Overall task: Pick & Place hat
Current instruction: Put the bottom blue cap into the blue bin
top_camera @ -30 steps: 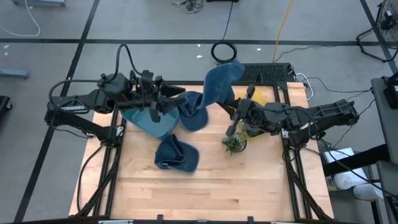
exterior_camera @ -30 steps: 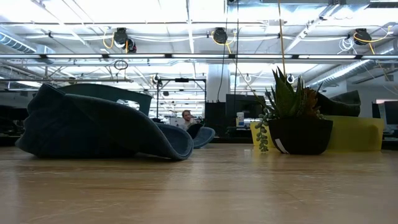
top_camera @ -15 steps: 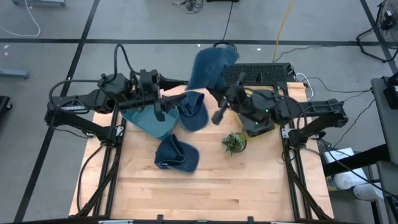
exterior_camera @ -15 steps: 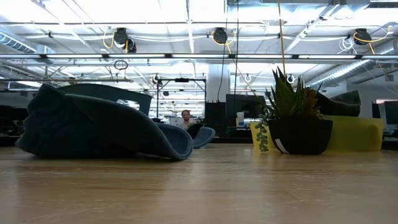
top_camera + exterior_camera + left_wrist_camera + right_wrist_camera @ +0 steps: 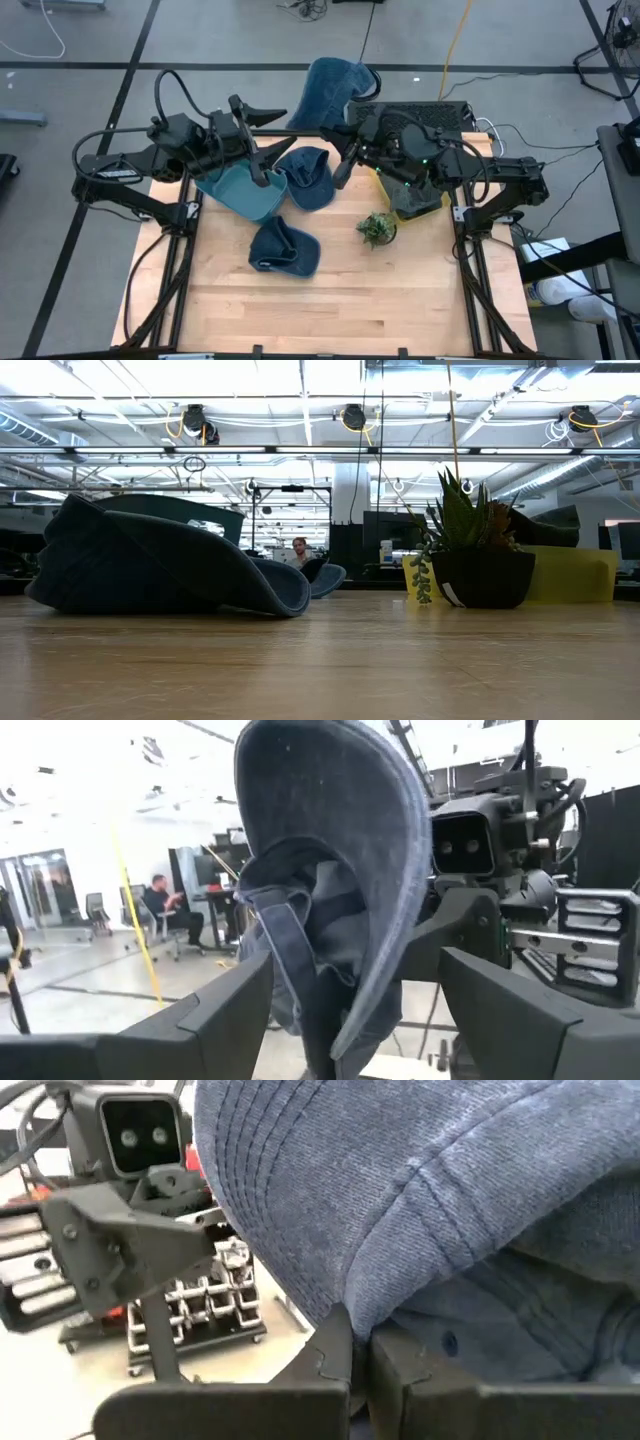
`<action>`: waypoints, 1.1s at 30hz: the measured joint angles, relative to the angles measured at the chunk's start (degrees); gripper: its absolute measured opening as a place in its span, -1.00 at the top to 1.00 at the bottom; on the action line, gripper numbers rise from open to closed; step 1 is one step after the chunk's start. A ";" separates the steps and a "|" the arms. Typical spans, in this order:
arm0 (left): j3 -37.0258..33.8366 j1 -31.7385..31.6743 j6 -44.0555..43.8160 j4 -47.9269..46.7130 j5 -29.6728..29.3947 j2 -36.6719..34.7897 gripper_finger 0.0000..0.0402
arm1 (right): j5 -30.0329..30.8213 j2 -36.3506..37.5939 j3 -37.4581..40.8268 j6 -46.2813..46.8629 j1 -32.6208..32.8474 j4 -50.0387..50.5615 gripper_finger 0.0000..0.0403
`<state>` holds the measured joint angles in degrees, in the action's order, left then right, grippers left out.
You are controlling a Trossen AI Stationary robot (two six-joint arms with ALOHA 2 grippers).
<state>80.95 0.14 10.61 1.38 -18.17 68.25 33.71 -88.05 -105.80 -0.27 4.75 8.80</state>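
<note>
My right gripper [image 5: 348,138] [image 5: 360,1345] is shut on a blue denim cap [image 5: 325,90] [image 5: 420,1200] and holds it in the air over the table's far edge. My left gripper [image 5: 280,138] [image 5: 355,960] is open. In the left wrist view its fingers stand on either side of that cap [image 5: 340,890] without touching it. Two more caps lie on the table, both blue, beside an open teal bin. My right gripper pinches the cap between its two shut fingers where the brim meets the crown [image 5: 400,1295]. The fingers come from the table's right side, pointing left and toward the far edge. The cap is lifted clear and reaches out beyond the fingertips.
A small potted plant [image 5: 377,228] [image 5: 478,555] stands right of centre, with a yellow container [image 5: 412,192] [image 5: 570,572] behind it. A black grid-like box [image 5: 425,115] sits at the far right edge. The near half of the table [image 5: 330,310] is bare wood.
My right gripper has carried the cap up and toward the table's far left, away from the plant and up to my left gripper. My left gripper has tipped upward toward the cap, so the cap now sits between its fingers.
</note>
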 joint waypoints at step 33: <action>0.00 -0.33 -4.74 -0.85 4.61 2.38 0.57 | -6.77 -2.10 -0.11 5.18 -0.50 -4.00 1.00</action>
<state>80.95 -0.19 5.86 0.53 -13.56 70.63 26.94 -90.15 -105.91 4.91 4.25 4.80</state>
